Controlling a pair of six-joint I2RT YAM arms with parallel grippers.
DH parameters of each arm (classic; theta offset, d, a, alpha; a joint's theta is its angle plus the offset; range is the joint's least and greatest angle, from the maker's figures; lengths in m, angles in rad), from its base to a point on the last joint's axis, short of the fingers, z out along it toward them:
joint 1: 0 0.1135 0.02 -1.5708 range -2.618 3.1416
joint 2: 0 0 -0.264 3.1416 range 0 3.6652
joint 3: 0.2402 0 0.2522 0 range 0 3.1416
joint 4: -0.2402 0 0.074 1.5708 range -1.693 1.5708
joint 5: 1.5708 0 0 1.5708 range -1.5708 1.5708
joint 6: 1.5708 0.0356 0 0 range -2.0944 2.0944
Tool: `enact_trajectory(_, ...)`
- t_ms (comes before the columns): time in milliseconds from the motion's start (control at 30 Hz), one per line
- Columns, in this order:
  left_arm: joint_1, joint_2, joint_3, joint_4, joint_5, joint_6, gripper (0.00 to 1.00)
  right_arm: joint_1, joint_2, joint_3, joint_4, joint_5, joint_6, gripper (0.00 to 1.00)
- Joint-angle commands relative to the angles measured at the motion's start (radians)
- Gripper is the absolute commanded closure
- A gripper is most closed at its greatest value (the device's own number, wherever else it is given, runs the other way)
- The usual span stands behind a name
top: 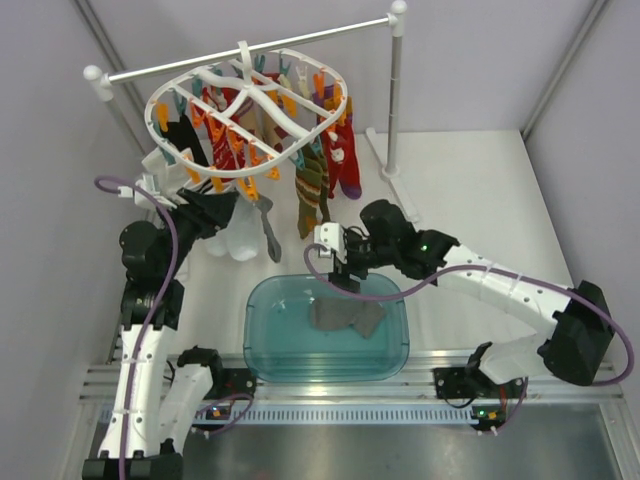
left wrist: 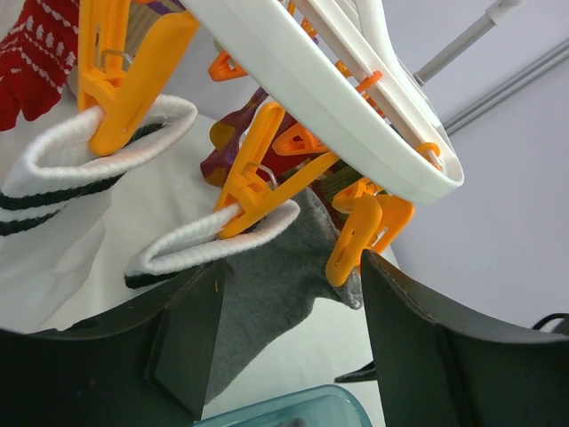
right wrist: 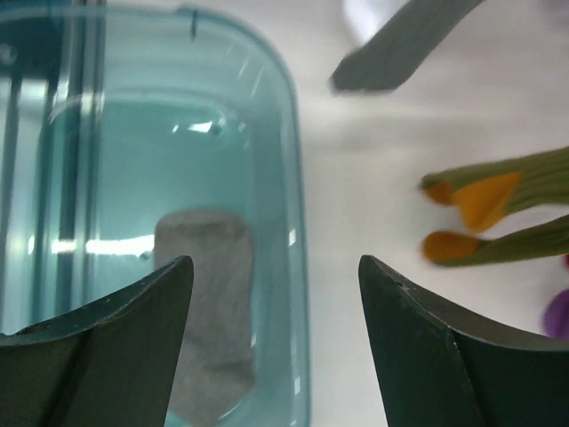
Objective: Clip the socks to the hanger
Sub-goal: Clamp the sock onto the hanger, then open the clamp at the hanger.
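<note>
The white oval hanger point(top: 250, 110) hangs from a rail, with orange and teal clips all round it. One grey sock point(top: 266, 226) dangles from an orange clip point(left wrist: 356, 238) on its near side. In the left wrist view this sock point(left wrist: 267, 285) hangs just beyond my left gripper point(left wrist: 284, 342), whose jaws stand open and grip nothing. A second grey sock point(top: 345, 315) lies flat in the teal bin point(top: 262, 352). My right gripper point(top: 345, 278) hovers over the bin's far rim. It is open and empty point(right wrist: 276, 338), and the sock point(right wrist: 209, 294) lies below its left finger.
Red, olive-striped, black and white socks point(top: 322, 175) hang from other clips. White socks with black stripes point(left wrist: 89, 151) hang close to my left fingers. The rail stand's post point(top: 395, 90) rises at the back right. Olive socks with orange toes point(right wrist: 480, 200) hang behind the bin.
</note>
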State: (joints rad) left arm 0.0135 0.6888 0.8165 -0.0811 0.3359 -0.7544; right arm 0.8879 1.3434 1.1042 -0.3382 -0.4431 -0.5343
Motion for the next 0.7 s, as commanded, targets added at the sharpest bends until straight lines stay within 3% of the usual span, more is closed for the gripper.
enact_trajectory(0, 0.005, -0.017, 0.023, 0.026, 0.038, 0.027, 0.35, -0.004, -0.035, -0.052, -0.125, -0.037, -0.057, 0.25)
enact_trajectory(233, 0.006, -0.063, 0.004, 0.003, 0.120, 0.090, 0.37, -0.030, -0.049, -0.003, 0.151, 0.030, 0.149, 0.28)
enact_trajectory(400, 0.005, -0.084, 0.009, -0.017, 0.156, 0.110, 0.37, -0.069, 0.017, 0.081, 0.519, 0.058, 0.337, 0.33)
enact_trajectory(500, 0.005, -0.097, 0.009, -0.008, 0.207, 0.118, 0.38, -0.073, 0.091, 0.163, 0.690, 0.078, 0.382, 0.34)
enact_trajectory(667, 0.006, -0.109, 0.012, 0.014, 0.302, 0.151, 0.40, -0.072, 0.245, 0.287, 0.795, 0.066, 0.366, 0.37)
